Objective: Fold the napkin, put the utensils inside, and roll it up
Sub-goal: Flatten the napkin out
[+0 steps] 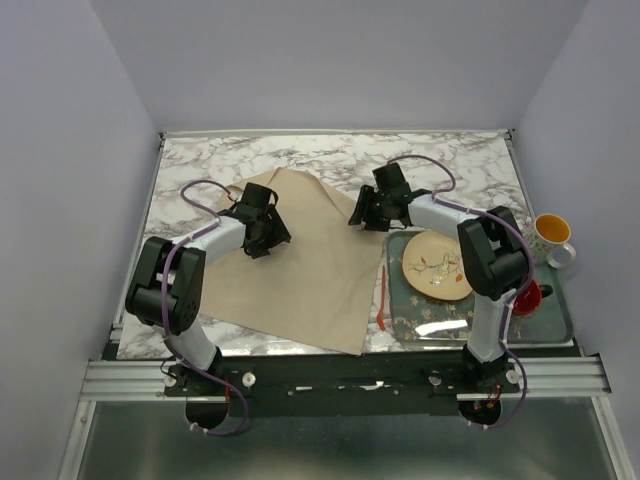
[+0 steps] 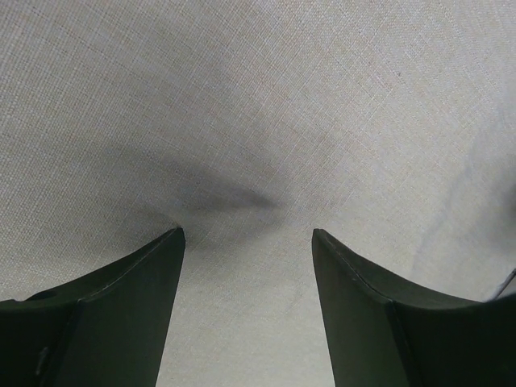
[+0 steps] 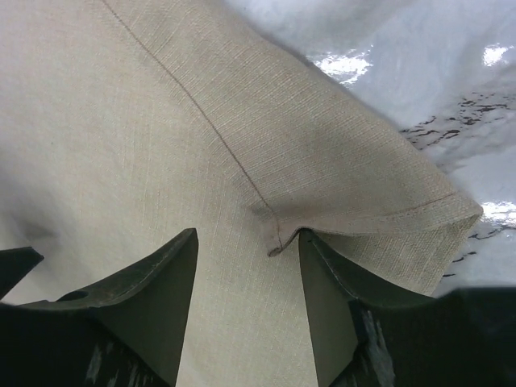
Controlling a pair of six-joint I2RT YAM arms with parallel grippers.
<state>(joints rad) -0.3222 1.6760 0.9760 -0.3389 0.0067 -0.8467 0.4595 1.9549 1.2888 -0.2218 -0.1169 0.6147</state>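
Overhead, we see the napkin (image 1: 300, 265) spread on the marble table (image 1: 200, 170), the left gripper (image 1: 262, 232) over its far left part and the right gripper (image 1: 370, 212) at its far right edge. The orange utensil (image 1: 381, 295) lies between the napkin's right edge and the tray (image 1: 500, 325) that holds the plate (image 1: 437, 265).

From the left wrist, we find both fingers (image 2: 129, 314) spread apart over plain weave, with only a faint pucker between them. Whether the tips touch the napkin we cannot tell.

From the right wrist, the fingers (image 3: 137, 306) stand parted astride a stitched hem, where a corner lies turned over on itself beside bare marble.

We judge the fold to be the step in hand. To do it well, we would close each gripper on an edge and take one layer only. We would lift both together just clear of the table, carry them across evenly, and line edge to edge before letting go, leaving the utensil undisturbed.
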